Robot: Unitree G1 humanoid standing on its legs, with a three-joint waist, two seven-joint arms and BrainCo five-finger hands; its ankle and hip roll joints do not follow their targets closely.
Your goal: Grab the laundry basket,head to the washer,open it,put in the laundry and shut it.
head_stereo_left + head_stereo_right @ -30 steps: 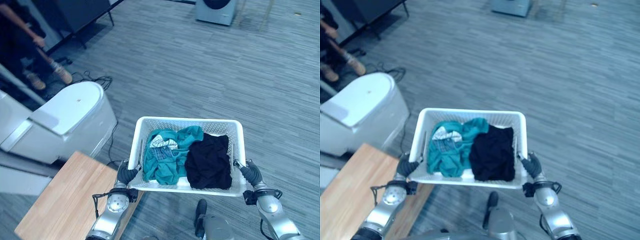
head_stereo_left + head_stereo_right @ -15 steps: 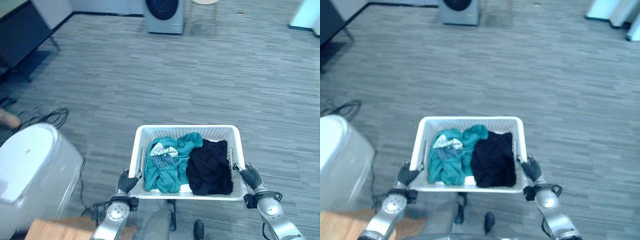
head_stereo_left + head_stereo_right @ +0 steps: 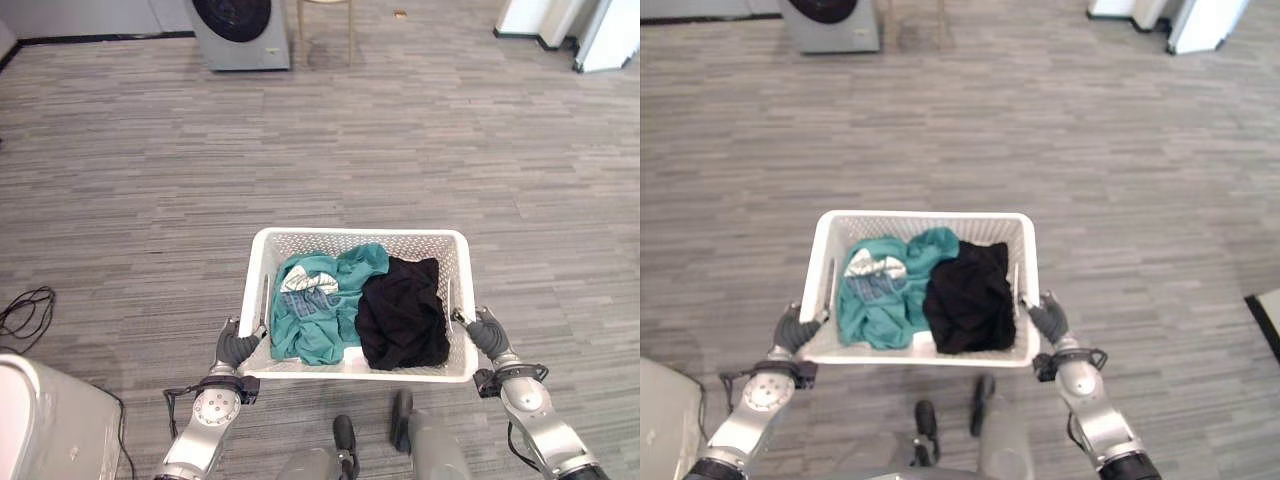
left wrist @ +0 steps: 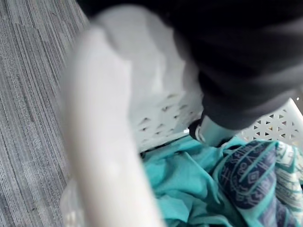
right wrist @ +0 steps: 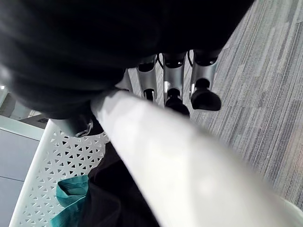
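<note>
I hold a white laundry basket [image 3: 355,234] in front of me above the grey floor. My left hand [image 3: 235,348] grips its left rim and my right hand [image 3: 485,335] grips its right rim. The right wrist view shows fingers [image 5: 173,92] curled under the rim, and the left wrist view shows a thumb [image 4: 208,133] inside the wall. A heap of teal clothes [image 3: 315,310] lies in the left half and a black garment [image 3: 400,315] in the right half. The washer [image 3: 238,30], grey with a dark round door, stands far ahead to the left.
A white rounded unit [image 3: 45,430] stands close at my lower left, with a black cable [image 3: 25,310] on the floor beside it. Stool legs [image 3: 325,25] stand right of the washer. White furniture [image 3: 600,30] is at the far right. Grey plank floor stretches between.
The camera has swung round: the wooden table and the person have left the view, the white unit has slid to the lower left, and the washer has come nearer. Both hands still hold the basket.
</note>
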